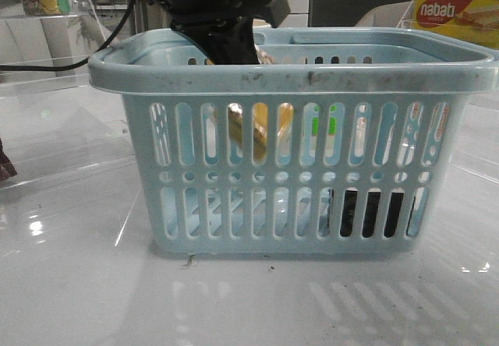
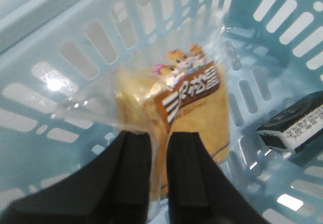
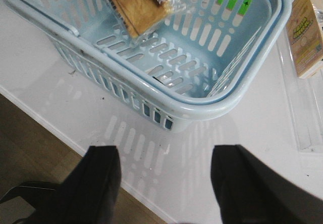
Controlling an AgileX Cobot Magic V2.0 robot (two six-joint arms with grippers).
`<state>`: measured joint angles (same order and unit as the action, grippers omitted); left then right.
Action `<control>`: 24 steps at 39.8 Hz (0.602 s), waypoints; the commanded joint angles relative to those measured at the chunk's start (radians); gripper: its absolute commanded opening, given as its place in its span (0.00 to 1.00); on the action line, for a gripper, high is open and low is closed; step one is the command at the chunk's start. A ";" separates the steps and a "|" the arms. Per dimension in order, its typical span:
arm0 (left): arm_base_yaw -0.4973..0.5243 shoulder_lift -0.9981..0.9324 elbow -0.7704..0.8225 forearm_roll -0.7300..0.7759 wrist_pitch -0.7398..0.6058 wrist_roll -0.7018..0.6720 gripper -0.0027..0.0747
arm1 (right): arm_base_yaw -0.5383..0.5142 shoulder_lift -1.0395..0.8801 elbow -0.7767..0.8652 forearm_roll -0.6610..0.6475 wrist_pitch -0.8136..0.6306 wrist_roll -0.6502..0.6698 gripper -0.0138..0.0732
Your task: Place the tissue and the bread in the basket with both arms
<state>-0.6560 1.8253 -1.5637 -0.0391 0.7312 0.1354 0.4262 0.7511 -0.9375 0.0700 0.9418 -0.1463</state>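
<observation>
The pale blue basket (image 1: 312, 77) stands mid-table. My left gripper (image 2: 160, 143) reaches down into it and is shut on the clear wrapper of the bread (image 2: 192, 103). The bread hangs inside the basket, above the floor, and shows through the slots in the front view (image 1: 261, 132). The black tissue pack (image 2: 298, 123) lies on the basket floor at the right, also dark behind the lower slots (image 1: 370, 213). My right gripper (image 3: 164, 156) is open and empty, over the table in front of the basket (image 3: 202, 108). From there the bread (image 3: 139, 7) shows inside the basket.
A yellow-and-red "nabati" box (image 1: 452, 11) stands behind the basket at the right. A tan-brown box shows on a clear tray in the right wrist view (image 3: 308, 30). The table's front edge (image 3: 60, 133) runs close under my right gripper.
</observation>
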 commanded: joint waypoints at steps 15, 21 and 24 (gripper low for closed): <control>-0.007 -0.172 -0.034 0.007 0.040 0.002 0.58 | -0.001 -0.005 -0.025 -0.002 -0.062 -0.011 0.73; -0.007 -0.299 -0.023 0.019 0.076 0.002 0.58 | -0.001 -0.005 -0.025 -0.002 -0.062 -0.011 0.73; -0.007 -0.367 0.001 0.019 0.076 0.002 0.58 | -0.001 -0.005 -0.025 -0.002 -0.062 -0.011 0.73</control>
<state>-0.6560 1.5755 -1.5562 -0.0194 0.8479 0.1354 0.4262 0.7511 -0.9375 0.0700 0.9418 -0.1463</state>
